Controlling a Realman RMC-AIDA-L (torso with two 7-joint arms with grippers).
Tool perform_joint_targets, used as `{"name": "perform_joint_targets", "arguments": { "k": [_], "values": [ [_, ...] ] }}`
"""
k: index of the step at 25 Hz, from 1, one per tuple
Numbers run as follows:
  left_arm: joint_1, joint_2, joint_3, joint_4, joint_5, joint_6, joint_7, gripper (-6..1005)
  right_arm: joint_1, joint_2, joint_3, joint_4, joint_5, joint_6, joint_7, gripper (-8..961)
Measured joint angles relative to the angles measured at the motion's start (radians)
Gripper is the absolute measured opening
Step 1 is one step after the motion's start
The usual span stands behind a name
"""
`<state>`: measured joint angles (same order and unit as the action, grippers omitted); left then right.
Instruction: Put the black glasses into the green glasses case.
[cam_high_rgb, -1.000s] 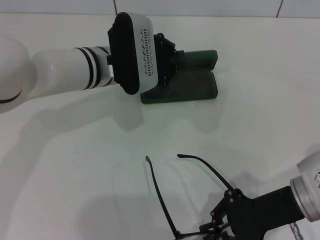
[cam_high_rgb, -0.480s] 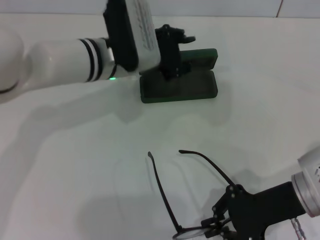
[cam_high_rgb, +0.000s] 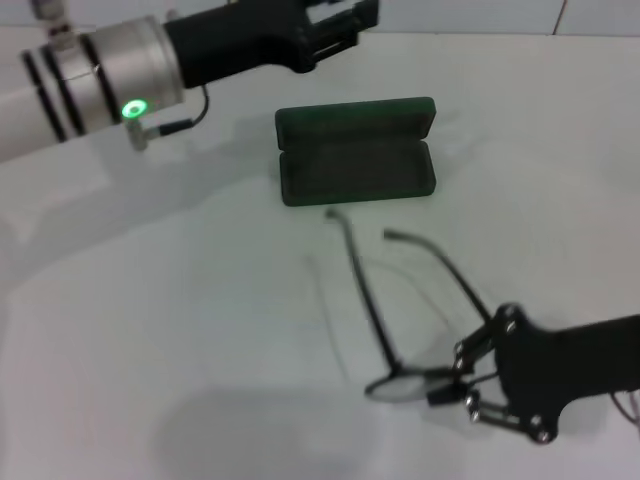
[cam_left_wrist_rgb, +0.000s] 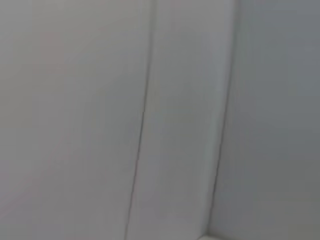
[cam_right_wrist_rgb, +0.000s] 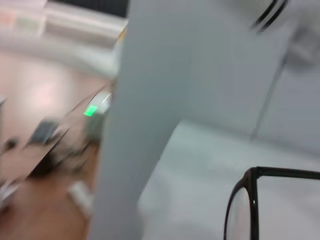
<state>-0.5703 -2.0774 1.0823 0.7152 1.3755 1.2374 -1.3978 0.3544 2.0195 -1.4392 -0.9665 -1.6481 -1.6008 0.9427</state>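
The green glasses case (cam_high_rgb: 355, 172) lies open at the far middle of the white table, its lid (cam_high_rgb: 355, 117) standing up at the back. My right gripper (cam_high_rgb: 455, 385) at the near right is shut on the front of the black glasses (cam_high_rgb: 367, 300). Their two temple arms point at the case, the tips just short of its front edge. One rim of the glasses also shows in the right wrist view (cam_right_wrist_rgb: 250, 200). My left gripper (cam_high_rgb: 340, 20) is raised at the far middle, behind and above the case and apart from it.
The white table (cam_high_rgb: 180, 330) stretches around the case and glasses, with a tiled wall along its far edge. The left wrist view shows only pale wall. The right wrist view shows a pale pillar (cam_right_wrist_rgb: 150, 100) and a blurred room behind it.
My left gripper has left the case's lid and pulled up. My right gripper has carried the glasses toward the case, so the temple tips now nearly reach it.
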Motion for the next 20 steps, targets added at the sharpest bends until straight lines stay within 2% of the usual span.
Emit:
{"name": "perform_joint_targets", "arguments": {
  "k": [3,6,13,20],
  "values": [
    [0.016,0.003,-0.009,-0.015,0.000,0.060,-0.095,481,0.013,0.000,0.083,0.102,0.062,-0.040,-0.080,114],
    [0.036,0.005,-0.024,-0.025,-0.005,0.175,-0.178,484,0.021,0.003,0.134,0.185,0.110,-0.050,-0.149,115],
    [0.024,0.015,-0.039,-0.078,-0.012,0.343,-0.237,484,0.028,0.006,0.146,0.363,0.268,-0.027,-0.407,115],
    [-0.013,0.032,-0.034,-0.122,-0.001,0.458,-0.293,483,0.040,0.008,0.128,0.424,0.352,0.057,-0.513,115]
  ]
}}
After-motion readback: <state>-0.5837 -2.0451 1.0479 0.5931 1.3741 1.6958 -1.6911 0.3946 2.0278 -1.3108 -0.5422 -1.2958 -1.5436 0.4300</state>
